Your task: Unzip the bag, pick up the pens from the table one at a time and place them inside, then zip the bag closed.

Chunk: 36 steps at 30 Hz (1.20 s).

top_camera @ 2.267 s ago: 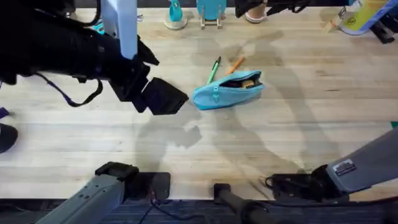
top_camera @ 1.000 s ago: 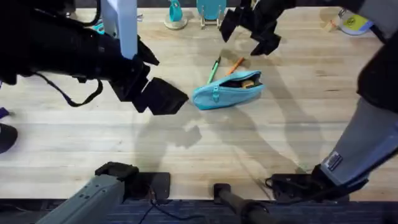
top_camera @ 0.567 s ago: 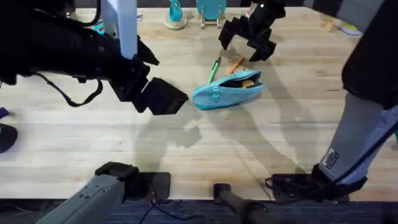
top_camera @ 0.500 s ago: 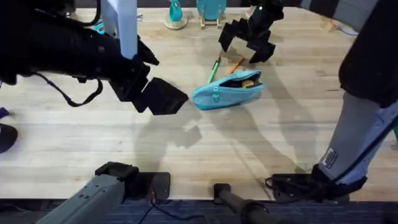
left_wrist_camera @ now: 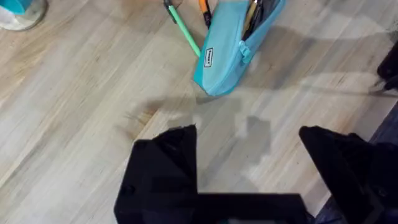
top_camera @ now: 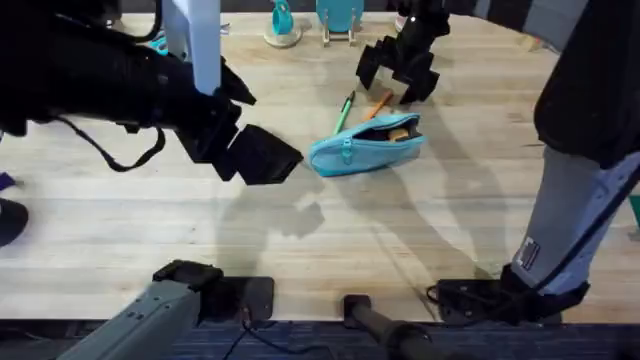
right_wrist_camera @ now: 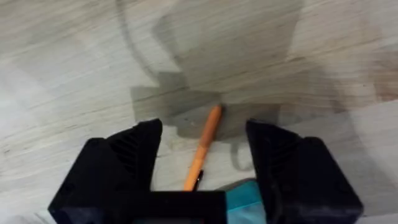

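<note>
Right gripper (right_wrist_camera: pixel 202 155): I hold it spread apart over the orange pen (right_wrist_camera: pixel 204 146), straddling its long axis.
Left gripper (left_wrist_camera: pixel 249 152): open, farther away.

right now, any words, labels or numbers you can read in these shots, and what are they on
None can be read.
Small dark tag on the bag: print too small to read.
White sticker on the right arm: print too blurred to read.

The tool (right_wrist_camera: pixel 200 163) stands open low in the frame, the orange pen (right_wrist_camera: pixel 204 145) lying slanted between its fingers on the bench (right_wrist_camera: pixel 74 68) (pale planks), a blue bag (right_wrist_camera: pixel 245 198) corner below.
</note>
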Each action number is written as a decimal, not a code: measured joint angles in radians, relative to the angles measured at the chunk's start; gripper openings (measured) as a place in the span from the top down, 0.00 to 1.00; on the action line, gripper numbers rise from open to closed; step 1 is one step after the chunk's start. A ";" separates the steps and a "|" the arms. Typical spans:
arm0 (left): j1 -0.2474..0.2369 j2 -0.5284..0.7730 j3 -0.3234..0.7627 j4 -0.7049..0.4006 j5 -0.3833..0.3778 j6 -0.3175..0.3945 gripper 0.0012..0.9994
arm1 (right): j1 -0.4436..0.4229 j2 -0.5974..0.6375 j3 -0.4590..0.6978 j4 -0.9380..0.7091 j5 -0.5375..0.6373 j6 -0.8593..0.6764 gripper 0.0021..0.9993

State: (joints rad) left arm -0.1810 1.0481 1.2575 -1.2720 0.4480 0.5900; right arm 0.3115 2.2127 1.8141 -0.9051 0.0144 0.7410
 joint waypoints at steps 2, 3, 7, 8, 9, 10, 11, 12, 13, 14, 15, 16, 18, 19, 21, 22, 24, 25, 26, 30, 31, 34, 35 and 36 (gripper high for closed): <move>0.000 0.000 0.000 0.000 0.000 0.000 0.00 | 0.005 0.004 0.003 0.001 0.006 0.000 0.24; 0.000 0.000 0.000 0.000 0.000 0.000 0.00 | 0.009 0.006 0.005 0.002 0.012 0.000 0.27; 0.000 0.000 0.000 0.000 0.000 0.000 0.00 | 0.025 0.013 0.012 0.003 0.027 0.000 0.40; 0.000 0.000 0.000 0.000 0.000 0.000 0.00 | 0.027 0.015 0.013 0.004 0.030 0.000 0.44; 0.000 0.000 0.000 0.000 0.000 0.000 0.00 | 0.031 0.015 0.014 0.005 0.031 0.000 0.49; 0.000 0.000 0.000 0.000 0.000 0.000 0.00 | 0.033 0.016 0.014 0.007 0.031 0.000 0.53; 0.000 0.000 0.000 0.000 0.000 0.000 0.00 | 0.035 0.017 0.015 0.008 0.032 0.000 0.59; 0.000 0.000 0.000 0.000 0.000 0.000 0.00 | 0.035 0.018 0.015 0.010 0.031 0.000 0.63; 0.000 0.000 0.000 0.000 0.000 0.000 0.00 | 0.035 0.018 0.015 0.010 0.030 0.000 0.69; 0.000 0.000 0.000 0.000 0.000 0.000 0.00 | 0.035 0.019 0.016 0.010 0.031 0.000 0.73; 0.000 0.000 0.000 0.000 0.000 0.000 0.00 | 0.035 0.019 0.016 0.010 0.030 0.000 0.76; 0.000 0.000 0.000 0.000 0.000 0.000 0.00 | 0.035 0.019 0.016 0.010 0.030 0.000 0.78; 0.000 0.000 0.000 0.000 0.000 0.000 0.00 | 0.035 0.020 0.016 0.010 0.029 -0.002 0.86; 0.000 0.000 0.000 0.000 0.000 0.000 0.00 | 0.035 0.021 0.016 0.010 0.027 0.000 0.91; 0.000 0.000 0.000 0.000 0.000 0.000 0.00 | 0.035 0.021 0.019 0.010 0.027 0.000 0.96; 0.000 0.000 0.000 0.000 0.000 0.000 0.00 | 0.035 0.021 0.020 0.008 0.027 0.000 0.96; 0.000 0.000 0.000 0.000 0.000 0.000 0.00 | 0.035 0.021 0.020 0.008 0.027 0.000 0.96; 0.000 0.000 0.000 0.000 0.000 0.000 0.00 | 0.035 0.021 0.020 0.008 0.027 0.000 0.96; 0.000 0.000 0.000 0.000 0.000 0.000 0.00 | 0.034 0.021 0.020 0.007 0.027 0.000 0.96; 0.000 0.000 0.000 0.000 0.000 0.000 0.00 | 0.034 0.021 0.023 0.003 0.026 0.000 0.97; 0.000 0.000 0.000 0.000 0.000 0.000 0.00 | 0.033 0.024 0.028 -0.006 0.025 0.000 0.97; 0.000 0.000 0.000 0.000 0.000 0.000 0.00 | 0.028 0.042 0.065 -0.057 0.012 0.000 0.97; 0.000 0.000 0.000 0.000 0.000 0.000 0.00 | 0.027 0.050 0.080 -0.085 0.007 0.000 0.97; 0.000 0.000 0.000 0.000 0.000 0.000 0.00 | 0.026 0.055 0.092 -0.108 0.002 0.000 0.97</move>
State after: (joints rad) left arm -0.1810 1.0481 1.2575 -1.2720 0.4480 0.5900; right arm 0.3372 2.2679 1.9060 -1.0128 0.0160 0.7410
